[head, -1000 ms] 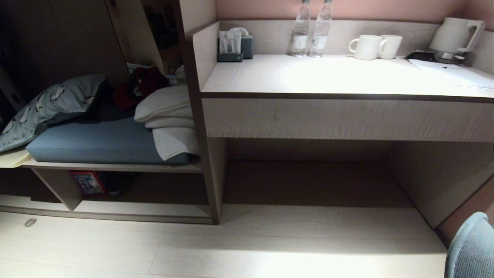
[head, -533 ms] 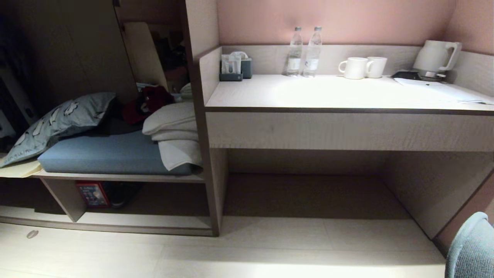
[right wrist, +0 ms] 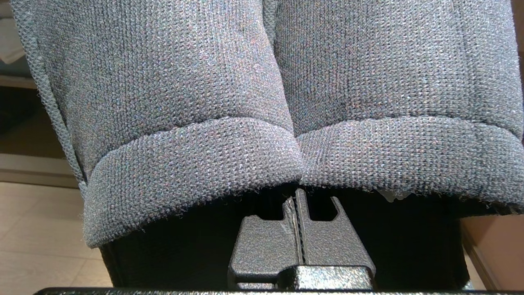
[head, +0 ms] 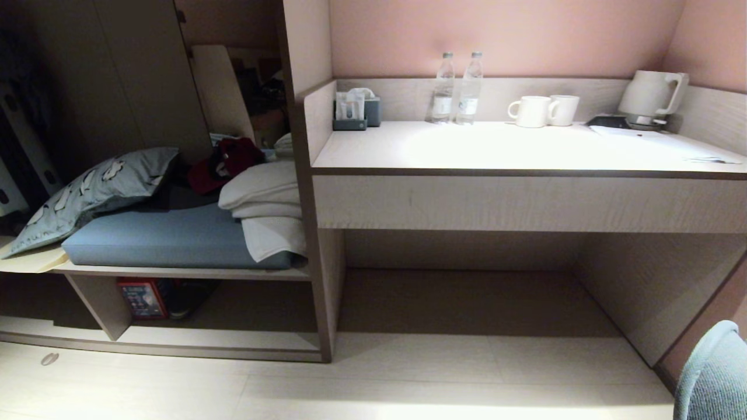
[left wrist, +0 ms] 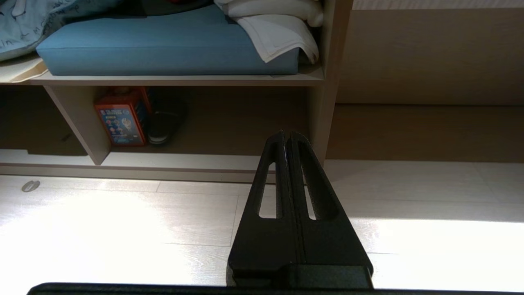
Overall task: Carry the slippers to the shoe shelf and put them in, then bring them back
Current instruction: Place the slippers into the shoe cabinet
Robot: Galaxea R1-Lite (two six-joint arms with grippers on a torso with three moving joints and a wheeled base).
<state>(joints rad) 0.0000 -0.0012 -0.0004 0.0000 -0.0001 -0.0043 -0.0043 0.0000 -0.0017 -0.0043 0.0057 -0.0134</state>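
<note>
- Warm, dim room light; a bright pool glares on the desk top (head: 525, 149).
- The knee recess and the shoe shelf (head: 222, 303) lie in deep shadow.
- The pale floor (left wrist: 102, 229) is washed out to white in the left wrist view.
- The head view bends straight lines near its edges.
- The knitted grey fabric (right wrist: 184, 102) is sharp.

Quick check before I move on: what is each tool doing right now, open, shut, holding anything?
Left tool: shut, empty, above the floor before the shoe shelf.
Right tool: shut on the slippers, grey knit uppers, both held together.
</note>
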